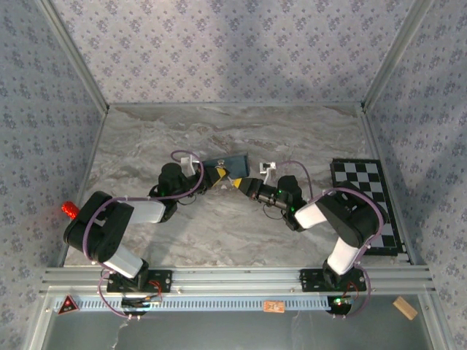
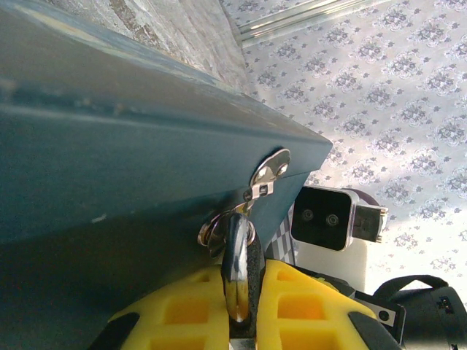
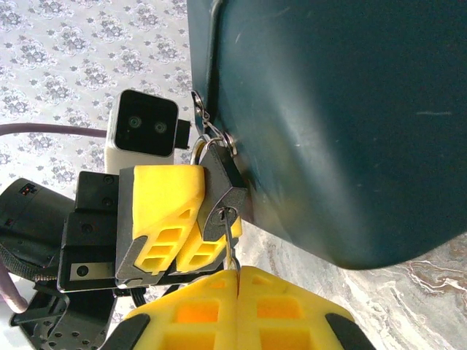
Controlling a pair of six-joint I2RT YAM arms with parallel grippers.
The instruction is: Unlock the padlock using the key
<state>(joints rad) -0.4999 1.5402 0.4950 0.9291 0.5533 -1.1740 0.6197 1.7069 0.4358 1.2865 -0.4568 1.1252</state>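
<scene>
We are looking down on a marbled grey table point(image 1: 219, 233) walled in by flowered wallpaper, where two robot arms are meeting tip to tip near the middle. A dark blue box point(image 3: 336, 124) is lying just beyond both pincers. It is crowding the close views, with its side rising right beside the fingers. A checkered board point(image 1: 365, 200) is lying well to the right of the right pincer, past that arm's elbow. A small red object point(image 1: 69, 210) is showing far to the left of the left pincer, by that arm's shoulder. A pale wooden block point(image 1: 403, 308) is sitting off the table, in front of the rail that carries the arms.

The left pincer point(image 2: 244, 302) is clamping its yellow fingers almost together on the padlock point(image 3: 222, 193), a small black block hanging from a silver latch fitting point(image 2: 268, 173) on the box's edge. The padlock is sitting between the two pincers, directly ahead of the right pincer's tips.

The right pincer point(image 3: 237, 292) is pressing its yellow fingers fully together on the key point(image 3: 230, 244). The key's thin metal blade is running straight out from those fingertips into the keyhole on the padlock's near face. The two pincers are standing just beside each other, with the padlock and the key between them.
</scene>
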